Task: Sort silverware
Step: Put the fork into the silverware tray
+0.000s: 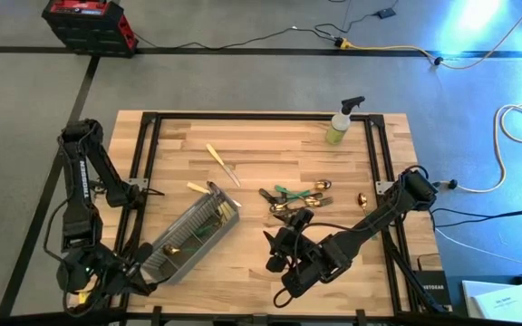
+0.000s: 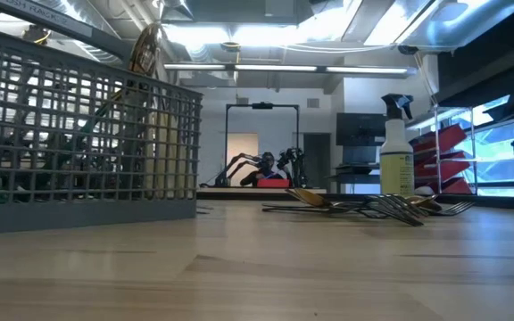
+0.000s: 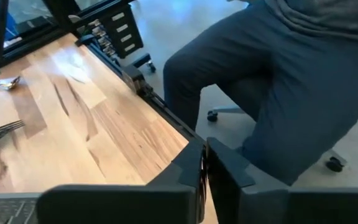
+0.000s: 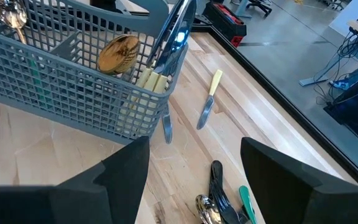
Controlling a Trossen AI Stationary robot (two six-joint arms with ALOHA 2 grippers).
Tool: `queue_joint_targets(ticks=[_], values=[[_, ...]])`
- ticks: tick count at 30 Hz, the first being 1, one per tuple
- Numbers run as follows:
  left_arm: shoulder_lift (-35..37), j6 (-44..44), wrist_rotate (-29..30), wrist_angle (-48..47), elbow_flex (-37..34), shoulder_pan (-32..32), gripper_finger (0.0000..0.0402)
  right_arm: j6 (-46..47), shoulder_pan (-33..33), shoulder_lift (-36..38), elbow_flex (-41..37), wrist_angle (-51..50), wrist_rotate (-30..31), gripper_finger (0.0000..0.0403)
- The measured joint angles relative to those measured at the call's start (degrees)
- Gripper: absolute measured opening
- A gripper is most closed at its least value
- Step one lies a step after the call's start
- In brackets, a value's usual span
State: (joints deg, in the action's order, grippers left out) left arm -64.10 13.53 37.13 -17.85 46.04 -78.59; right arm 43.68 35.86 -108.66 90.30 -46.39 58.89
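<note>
The sorting looks partly done: the grey wire-mesh caddy (image 1: 191, 237) on the wooden bench (image 1: 270, 145) already holds several gold-headed pieces, while a pile of gold-headed silverware (image 1: 295, 201) and a cream-handled knife (image 1: 223, 165) lie beside the caddy. The right end effector (image 1: 284, 258) hovers near the caddy, fingers spread and empty; the left end effector (image 3: 204, 180), at the caddy's other side, is pressed together on nothing.

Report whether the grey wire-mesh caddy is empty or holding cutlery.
Holding cutlery. In the right wrist view the grey wire-mesh caddy has a gold spoon head and cream handles standing in its compartments.
</note>
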Motion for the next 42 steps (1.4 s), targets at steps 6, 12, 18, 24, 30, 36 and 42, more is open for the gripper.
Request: queue_joint_targets(ticks=[6,12,18,24,30,36,42], values=[[0.00,-0.77,2.06,0.07,0.14,-0.02,0.0001,0.00,0.00,0.00,0.00,0.00,-0.01,0.0237],[-0.02,-6.53,3.19,0.24,2.25,-0.02,0.0001,0.00,0.00,0.00,0.00,-0.02,-0.02,0.0237],[-0.02,-18.74,2.56,-0.20,2.69,-0.02,0.0001,0.00,0.00,0.00,0.00,-0.02,-0.02,0.0237],[0.00,-24.05,2.60,-0.11,2.69,0.00,0.0001,-0.01,0.00,0.00,0.00,-0.02,-0.02,0.0237],[0.00,-28.88,2.58,0.00,2.69,0.00,0.0001,-0.02,0.00,0.00,0.00,-0.02,-0.01,0.0237],[0.00,-33.10,2.49,0.07,2.69,0.00,0.0001,0.00,0.00,0.00,0.00,-0.02,0.00,0.0237],[0.00,-34.23,2.25,0.96,2.69,0.11,0.0001,0.00,0.00,0.00,0.00,-0.02,0.00,0.0237]])
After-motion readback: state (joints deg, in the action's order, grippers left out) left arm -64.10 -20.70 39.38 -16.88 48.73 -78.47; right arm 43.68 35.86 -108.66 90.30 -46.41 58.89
